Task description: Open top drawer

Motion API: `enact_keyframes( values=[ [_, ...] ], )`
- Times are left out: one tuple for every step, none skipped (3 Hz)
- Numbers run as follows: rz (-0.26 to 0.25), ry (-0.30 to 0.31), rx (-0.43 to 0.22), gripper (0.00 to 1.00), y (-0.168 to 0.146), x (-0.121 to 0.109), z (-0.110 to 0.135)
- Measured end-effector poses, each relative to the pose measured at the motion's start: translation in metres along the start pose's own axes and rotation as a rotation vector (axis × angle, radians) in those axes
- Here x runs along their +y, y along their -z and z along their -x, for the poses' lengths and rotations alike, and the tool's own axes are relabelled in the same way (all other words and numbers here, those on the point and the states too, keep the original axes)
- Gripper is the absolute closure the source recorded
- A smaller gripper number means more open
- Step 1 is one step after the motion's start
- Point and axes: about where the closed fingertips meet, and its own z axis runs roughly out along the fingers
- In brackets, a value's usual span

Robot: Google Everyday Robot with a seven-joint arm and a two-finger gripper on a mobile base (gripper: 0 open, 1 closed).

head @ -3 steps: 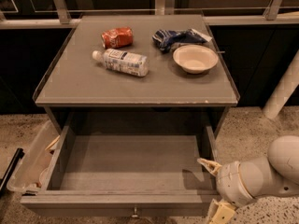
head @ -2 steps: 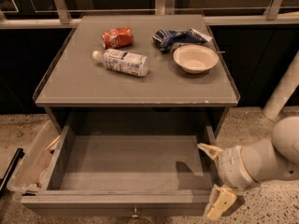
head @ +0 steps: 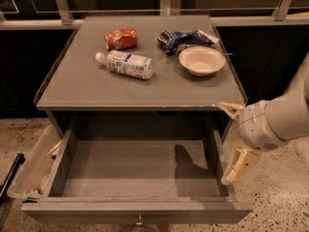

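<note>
Pincer [head: 235,138] off bench [head: 77,81] front-right corner. Up-left of it: bowl [head: 202,60], blue wrapper [head: 179,38], lying bottle [head: 126,64], red can [head: 121,38]. Far left: plastic bin [head: 28,170].

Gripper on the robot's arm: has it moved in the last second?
Yes. The gripper has risen and shifted right, off the drawer's front right corner; it now hangs open beside the drawer's right wall, near the table's front edge.

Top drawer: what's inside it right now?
The top drawer shows only bare grey floor and a shadow. The open gripper, beside its right wall, covers a little of the front right corner, and the back under the tabletop is dark.
</note>
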Motion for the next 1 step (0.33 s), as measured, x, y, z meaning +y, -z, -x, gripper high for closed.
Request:
enact_keyframes(
  values=[
    [0.000,0.000,0.000,0.00,0.0000,0.0000,0.0000]
  ],
)
